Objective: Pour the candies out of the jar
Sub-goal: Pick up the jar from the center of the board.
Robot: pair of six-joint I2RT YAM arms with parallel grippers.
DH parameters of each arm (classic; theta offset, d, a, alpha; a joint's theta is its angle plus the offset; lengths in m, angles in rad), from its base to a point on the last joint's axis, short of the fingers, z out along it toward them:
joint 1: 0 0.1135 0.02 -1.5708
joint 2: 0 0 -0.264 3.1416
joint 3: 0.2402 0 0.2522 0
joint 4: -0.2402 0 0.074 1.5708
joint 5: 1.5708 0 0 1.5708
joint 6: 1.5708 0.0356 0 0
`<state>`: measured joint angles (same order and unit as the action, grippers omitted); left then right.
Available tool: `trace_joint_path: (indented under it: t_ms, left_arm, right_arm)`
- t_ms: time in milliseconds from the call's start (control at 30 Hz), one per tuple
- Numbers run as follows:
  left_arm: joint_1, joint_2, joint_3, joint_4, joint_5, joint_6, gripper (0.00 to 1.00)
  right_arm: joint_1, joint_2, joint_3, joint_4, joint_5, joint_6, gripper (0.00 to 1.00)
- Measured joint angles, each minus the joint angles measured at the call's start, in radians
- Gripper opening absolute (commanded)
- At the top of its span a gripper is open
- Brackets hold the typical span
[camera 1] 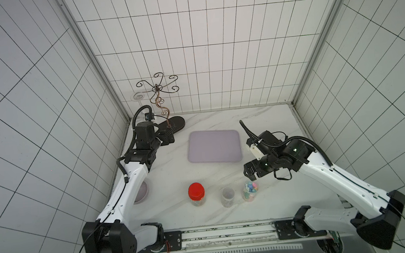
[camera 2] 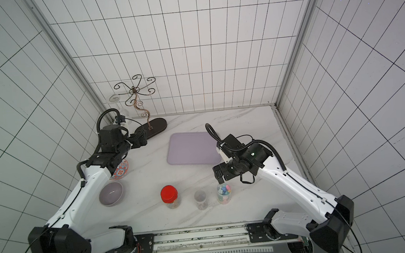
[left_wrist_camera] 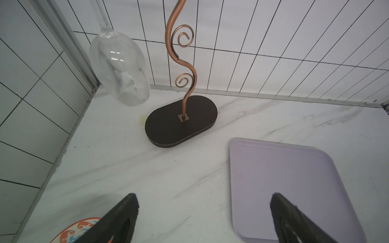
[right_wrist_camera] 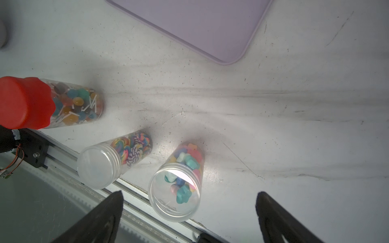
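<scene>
Left wrist view shows the left claw spread wide, empty. Three clear plastic jars follow: a red-lidded jar of lollipops, a jar of striped swirls, and a lidless jar of pastel star candies just beneath the right claw, also wide and empty. It should clamp mid-body, then tip over the one flat lilac tray.

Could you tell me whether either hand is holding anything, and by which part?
Nothing is held: the left hand and the right hand are both open and empty.

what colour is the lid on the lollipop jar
Red; the lid shows best in the right wrist view.
</scene>
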<state>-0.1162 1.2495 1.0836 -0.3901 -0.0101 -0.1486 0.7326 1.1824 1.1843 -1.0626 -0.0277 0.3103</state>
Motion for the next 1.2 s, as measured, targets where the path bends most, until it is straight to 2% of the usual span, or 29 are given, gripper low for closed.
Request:
trace_joint_path:
  t_ms: [367,733,1100,1200]
  left_arm:
    - [0.0,0.0,0.0,-0.007,-0.009,0.0,0.97]
    - [0.0,0.001,0.0,-0.015,-0.008,-0.001,0.97]
    - [0.0,0.001,0.0,-0.016,-0.008,-0.001,0.97]
    - [0.0,0.001,0.0,-0.019,-0.007,-0.001,0.97]
  right_arm:
    - [0.15,0.03,-0.126,0.022,0.048,0.109,0.96]
    - [0.152,0.06,-0.203,0.079,0.077,0.123,0.87]
    - [0.152,0.098,-0.207,0.121,0.08,0.114,0.7]
    - [0.152,0.102,-0.207,0.122,0.08,0.112,0.69]
